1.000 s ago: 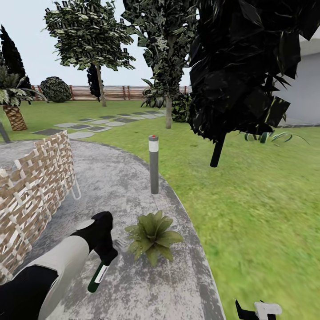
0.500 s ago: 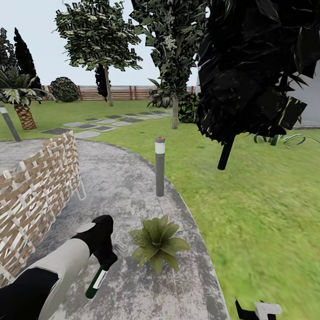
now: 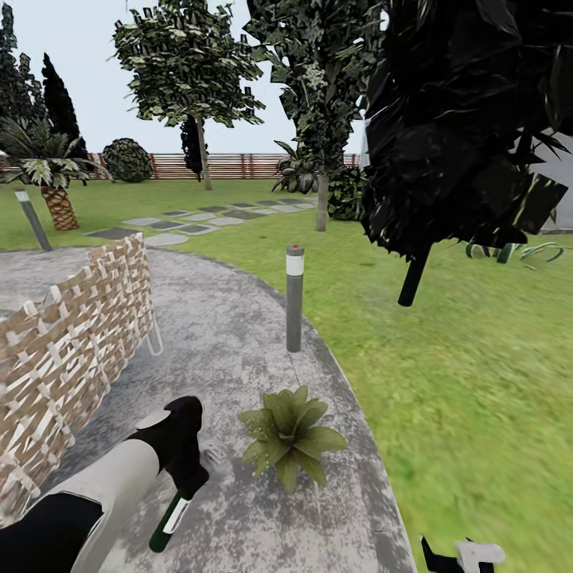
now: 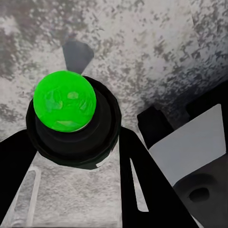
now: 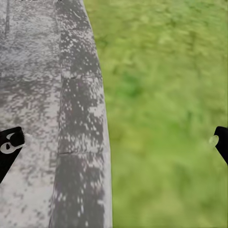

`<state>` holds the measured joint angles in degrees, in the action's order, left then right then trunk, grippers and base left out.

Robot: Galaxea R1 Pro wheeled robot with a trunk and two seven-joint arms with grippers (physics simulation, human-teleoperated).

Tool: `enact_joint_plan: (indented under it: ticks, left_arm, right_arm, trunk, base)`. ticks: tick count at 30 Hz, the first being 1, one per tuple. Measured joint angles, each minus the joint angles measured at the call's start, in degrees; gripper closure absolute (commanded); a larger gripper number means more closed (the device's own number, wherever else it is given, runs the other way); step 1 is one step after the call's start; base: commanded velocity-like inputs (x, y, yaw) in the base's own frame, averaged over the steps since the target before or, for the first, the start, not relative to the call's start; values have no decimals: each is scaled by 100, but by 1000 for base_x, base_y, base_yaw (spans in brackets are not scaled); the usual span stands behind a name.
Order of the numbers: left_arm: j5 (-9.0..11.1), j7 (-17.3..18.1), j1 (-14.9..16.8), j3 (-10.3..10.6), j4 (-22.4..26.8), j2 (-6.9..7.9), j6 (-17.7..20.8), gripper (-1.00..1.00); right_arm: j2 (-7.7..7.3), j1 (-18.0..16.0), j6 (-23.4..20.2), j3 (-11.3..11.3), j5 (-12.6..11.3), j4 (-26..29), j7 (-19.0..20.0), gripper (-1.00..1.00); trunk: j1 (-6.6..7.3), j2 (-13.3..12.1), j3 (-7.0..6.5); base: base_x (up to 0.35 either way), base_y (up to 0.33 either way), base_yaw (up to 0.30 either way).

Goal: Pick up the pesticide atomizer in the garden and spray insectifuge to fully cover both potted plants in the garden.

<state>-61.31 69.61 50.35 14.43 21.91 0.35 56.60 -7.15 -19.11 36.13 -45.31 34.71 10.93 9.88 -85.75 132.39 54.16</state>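
My left gripper (image 3: 191, 476) is shut on the pesticide atomizer (image 3: 169, 519), a slim dark green bottle with a white label that hangs tilted over the grey patio (image 3: 231, 350). In the left wrist view the atomizer's bright green top (image 4: 64, 99) sits between the black fingers (image 4: 140, 175) of my left gripper (image 4: 76, 156). One potted plant (image 3: 290, 434), a low rosette of broad green leaves, stands just right of the bottle near the patio's edge. The second potted plant is out of view. My right gripper (image 3: 465, 555) is low at the right, its fingertips (image 5: 9, 145) wide apart and open over the patio edge and lawn.
A grey bollard lamp (image 3: 294, 298) stands behind the plant at the patio rim. A woven wicker piece (image 3: 72, 342) rises at the left. A dark-leaved tree (image 3: 414, 274) stands on the lawn (image 3: 461, 358), with stepping stones (image 3: 167, 239), a palm (image 3: 56, 199) and a wooden fence (image 3: 231, 165) beyond.
The whole view has shifted, so the camera has moved and the scene slid right. The held bottle now sits slightly lower in view. Both grippers keep their state.
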Motion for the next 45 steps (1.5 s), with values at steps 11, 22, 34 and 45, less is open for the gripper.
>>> enact_joint_plan:
  ticks: [11, 22, 34, 45]
  left_arm:
    - [-2, -5, -10, 7, 23, -1, -1, 100]
    - [-4, -5, -3, -6, 46, -10, -1, 100]
    - [-13, -25, -1, 24, -38, 49, -19, 100]
    - [5, -203, -289, -5, -59, 46, -9, 100]
  right_arm:
    - [0, 0, 1, 0, 3, 2, -1, -100]
    - [1, 0, 1, 1, 4, 1, -1, -100]
    - [-3, 0, 0, 0, 0, -2, -1, -100]
    - [-2, 0, 0, 0, 4, -2, -1, -100]
  trunk:
    - [2, 0, 0]
    - [-2, 0, 0]
    - [0, 0, 0]
    - [0, 0, 0]
  base:
    - [103, -110, 61]
    - [-52, -241, 0]
    - [-80, -96, 0]
    - [0, 0, 0]
